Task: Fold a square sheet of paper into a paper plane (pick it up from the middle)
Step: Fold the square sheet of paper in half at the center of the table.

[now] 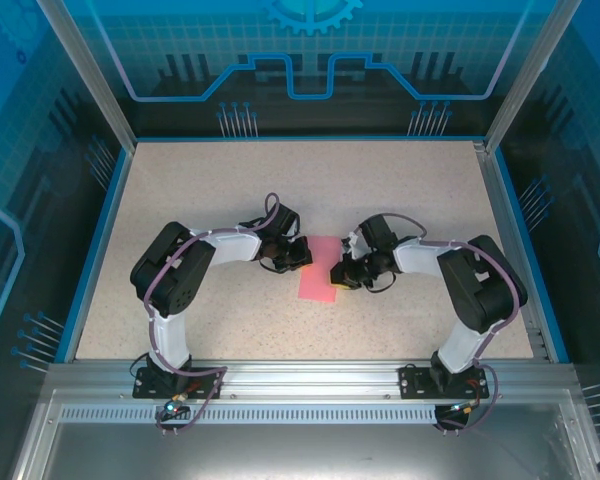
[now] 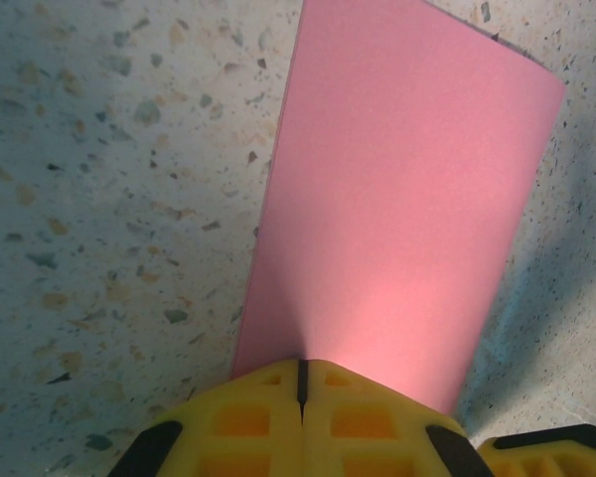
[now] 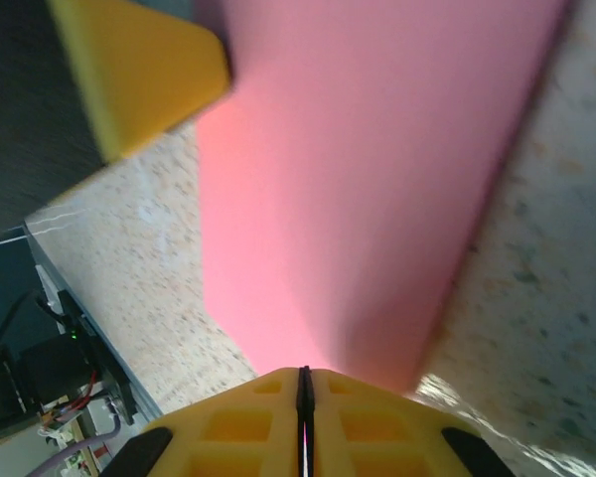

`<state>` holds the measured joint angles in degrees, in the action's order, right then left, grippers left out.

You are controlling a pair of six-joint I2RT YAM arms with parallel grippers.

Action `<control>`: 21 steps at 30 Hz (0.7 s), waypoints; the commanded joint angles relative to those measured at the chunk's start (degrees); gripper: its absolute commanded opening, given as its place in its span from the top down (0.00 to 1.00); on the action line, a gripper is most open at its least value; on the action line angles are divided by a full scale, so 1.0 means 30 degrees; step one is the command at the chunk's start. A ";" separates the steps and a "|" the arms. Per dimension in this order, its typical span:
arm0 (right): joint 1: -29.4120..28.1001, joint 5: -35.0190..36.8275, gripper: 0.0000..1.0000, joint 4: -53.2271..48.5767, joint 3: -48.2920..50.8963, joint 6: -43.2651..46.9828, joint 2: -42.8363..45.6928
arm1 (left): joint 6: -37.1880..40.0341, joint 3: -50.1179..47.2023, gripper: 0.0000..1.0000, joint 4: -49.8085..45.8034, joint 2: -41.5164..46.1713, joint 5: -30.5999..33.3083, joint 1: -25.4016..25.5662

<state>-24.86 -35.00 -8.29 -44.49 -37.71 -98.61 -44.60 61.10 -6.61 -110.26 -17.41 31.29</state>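
Note:
The square sheet of paper (image 1: pixel 318 270) is pink-red and looks like a narrow rectangle folded double, in the middle of the table. My left gripper (image 1: pixel 302 256) is at its left edge and my right gripper (image 1: pixel 345 278) at its right edge. In the left wrist view the paper (image 2: pixel 407 199) runs away from the shut yellow jaws of the left gripper (image 2: pixel 301 373), with a pinch shadow at their tips. In the right wrist view the paper (image 3: pixel 377 179) rises in a curved fold from the right gripper (image 3: pixel 304 376), and pink shows in the slit between its slightly open jaws.
The speckled tabletop (image 1: pixel 230 330) has a blue rim, with an aluminium rail (image 1: pixel 300 375) at the near edge carrying both arm bases. A yellow finger of the left gripper (image 3: pixel 139 79) sits close by in the right wrist view.

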 commanded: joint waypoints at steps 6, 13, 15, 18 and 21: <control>-0.0207 -0.0498 0.90 -0.0360 0.0692 0.0334 -0.0459 | 0.0497 -0.0446 1.00 -0.2474 -0.1480 0.1291 0.0410; -0.0631 -0.0559 0.89 -0.0964 0.0621 0.0238 0.1216 | 0.0506 -0.0474 1.00 -0.2571 -0.1361 0.1315 0.0407; -0.1002 -0.0633 0.89 -0.0955 0.0583 0.0310 0.1189 | 0.0523 -0.0457 1.00 -0.2571 -0.1377 0.1337 0.0410; -0.1271 -0.0267 0.89 -0.0977 0.0634 0.0267 0.0668 | 0.0538 -0.0445 1.00 -0.2601 -0.1381 0.1343 0.0409; -0.1293 -0.0022 0.89 -0.0678 0.1060 0.0129 0.0162 | 0.0533 -0.0445 1.00 -0.2600 -0.1363 0.1321 0.0407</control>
<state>-28.27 -35.33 -9.67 -42.59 -37.43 -96.68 -44.42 61.36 -7.03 -110.30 -17.39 31.31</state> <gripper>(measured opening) 0.109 0.047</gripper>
